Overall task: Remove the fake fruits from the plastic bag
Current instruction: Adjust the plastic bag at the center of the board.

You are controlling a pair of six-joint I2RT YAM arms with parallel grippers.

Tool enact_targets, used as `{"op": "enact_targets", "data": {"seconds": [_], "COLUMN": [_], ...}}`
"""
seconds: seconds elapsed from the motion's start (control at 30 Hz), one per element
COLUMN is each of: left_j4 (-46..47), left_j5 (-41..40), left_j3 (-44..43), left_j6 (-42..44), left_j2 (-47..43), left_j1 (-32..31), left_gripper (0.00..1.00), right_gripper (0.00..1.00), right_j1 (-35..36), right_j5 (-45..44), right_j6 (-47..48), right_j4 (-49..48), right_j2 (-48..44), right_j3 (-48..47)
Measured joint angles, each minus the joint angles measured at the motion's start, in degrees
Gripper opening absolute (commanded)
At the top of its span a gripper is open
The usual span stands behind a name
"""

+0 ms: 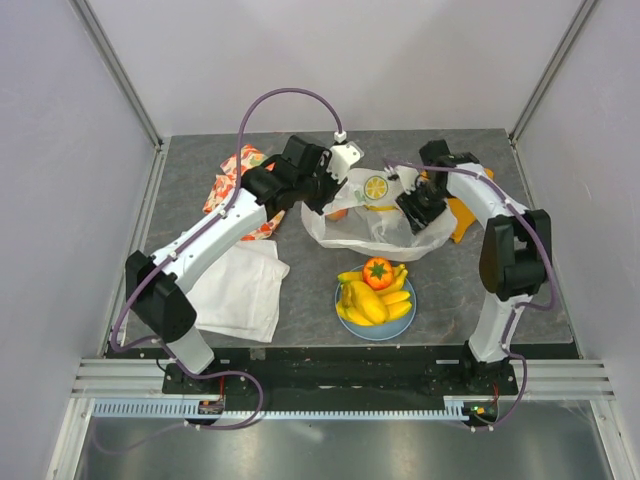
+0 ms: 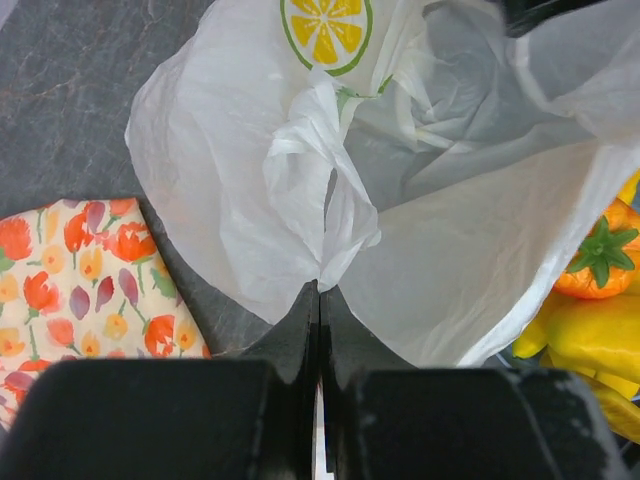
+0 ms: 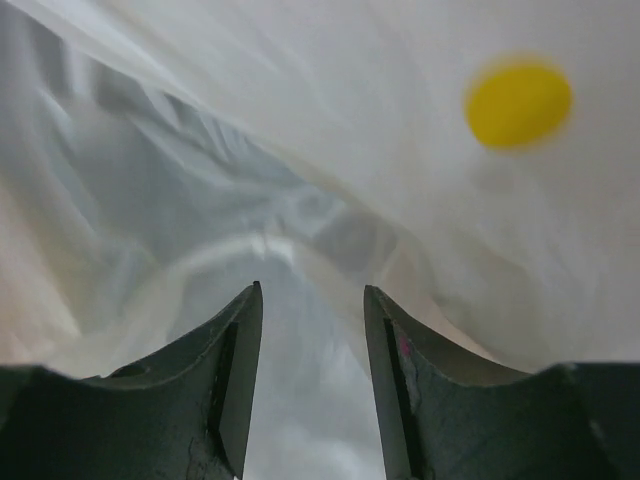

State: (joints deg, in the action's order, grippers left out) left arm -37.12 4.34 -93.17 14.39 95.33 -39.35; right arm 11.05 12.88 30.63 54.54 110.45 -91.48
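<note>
Okay, bag: the plastic bag (image 1: 350, 222) lies crumpled mid-table, just behind the plate (image 1: 376, 335), with its mouth facing the right arm.
Fruit in or on it: a lemon slice (image 2: 325, 30) shows at the top of the bag, but it's only printed on the film. The right wrist view also has a blurry yellow blob (image 3: 518, 103) behind the plastic, probably a fruit.
Fruit already out: bananas (image 1: 372, 303) and a red-orange fruit (image 1: 377, 271) are piled on the plate.
Left gripper (image 2: 319, 300): clamped fully together on a fold of the bag's edge, pinning that side.
Right gripper (image 3: 312, 310): poked inside the bag with its jaws partway apart. Only film shows around them, and no fruit sits between them.
Around: a floral cloth (image 1: 235, 180) and a white cloth (image 1: 240, 290) lie off to the left on the table (image 1: 520, 290).
What could go wrong: the right jaws could shut on loose film instead of fruit and drag the whole bag. The film is thin and slippery, so the left pinch might slide off. A tugged bag could also knock into the plate pile.
</note>
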Motion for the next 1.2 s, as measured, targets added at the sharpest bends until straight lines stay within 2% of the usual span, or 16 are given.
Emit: {"op": "enact_targets", "data": {"seconds": [0.23, 0.37, 0.47, 0.63, 0.8, 0.93, 0.97, 1.1, 1.2], "left_j4": [-0.37, -0.48, -0.48, -0.48, -0.44, -0.46, -0.48, -0.48, -0.52], "left_j5": [3.96, 5.97, 6.82, 7.89, 8.17, 8.74, 8.96, 9.42, 9.55], "left_j3": [-1.07, -3.37, -4.57, -6.56, -8.26, -8.72, -8.83, -9.62, -9.97], "left_j6": [0.00, 0.00, -0.02, -0.04, -0.07, -0.61, -0.85, -1.64, -1.75], "left_j2": [2.58, 4.98, 5.73, 6.03, 6.21, 6.36, 6.45, 6.99, 7.37], "left_j1": [-0.15, -0.63, -0.92, -1.03, -1.03, -1.03, -1.03, -1.01, -0.96], "left_gripper": [0.02, 0.02, 0.02, 0.02, 0.02, 0.02, 0.02, 0.02, 0.02], "right_gripper": [0.53, 0.58, 0.57, 0.50, 0.49, 0.50, 0.51, 0.67, 0.68], "right_j1": [-4.90, -4.15, -4.02, -2.99, -2.01, -1.22, -0.96, 0.07, 0.39], "right_j5": [-7.08, -6.03, -2.71, 3.02, 9.57, 12.79, 13.11, 12.98, 11.96], "right_j6": [1.70, 2.93, 4.00, 5.75, 10.08, 13.97, 14.62, 14.58, 13.07], "right_j4": [3.54, 6.51, 7.45, 6.23, 7.63, 10.97, 11.34, 10.99, 7.69], "right_j2": [-15.08, -23.17, -25.07, -18.64, -8.22, -3.58, -3.21, -2.80, -1.92], "right_j3": [18.53, 19.74, 16.50, 6.01, -1.55, -5.20, -5.51, -5.84, -5.84]}}
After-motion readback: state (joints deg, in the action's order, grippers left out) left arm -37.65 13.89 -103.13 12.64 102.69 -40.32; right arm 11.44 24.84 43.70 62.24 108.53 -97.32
